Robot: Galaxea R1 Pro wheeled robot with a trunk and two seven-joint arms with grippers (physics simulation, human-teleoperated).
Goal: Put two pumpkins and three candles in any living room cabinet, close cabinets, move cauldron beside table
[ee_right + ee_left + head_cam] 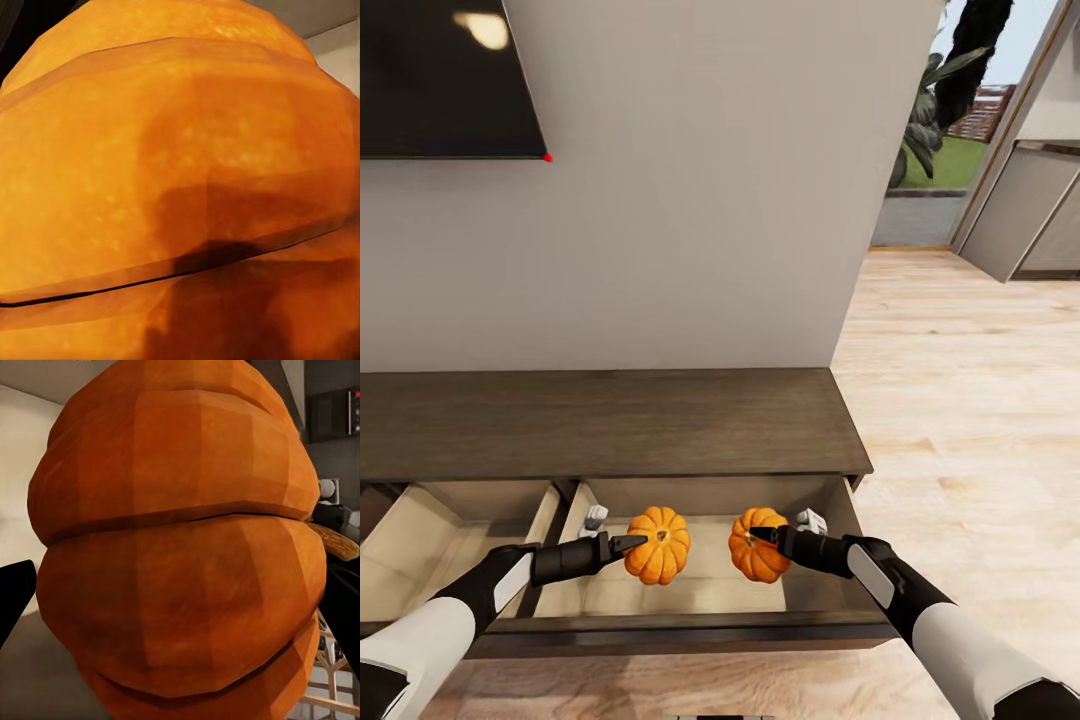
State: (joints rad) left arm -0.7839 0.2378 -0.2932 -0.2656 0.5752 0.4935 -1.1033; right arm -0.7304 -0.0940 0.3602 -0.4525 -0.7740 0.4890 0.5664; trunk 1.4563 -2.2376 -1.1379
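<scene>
We see the cabinet against the pale wall, with two of its drawers pulled open below its flat top. Over the open drawer nearer the cabinet's right end, both pumpkins sit side by side, apart from each other.

The left gripper meets the left pumpkin at its side, one dark finger laid against the ribs; we cannot tell whether its jaws are clamped on it. In the left wrist view that pumpkin looms large (ribs running across), with a dark finger at one edge.

The right gripper reaches the right pumpkin near its top; again we cannot tell how far it is open. The right wrist view shows that pumpkin's orange skin up close.

The other open drawer lies further along the cabinet, towards its left end.
</scene>
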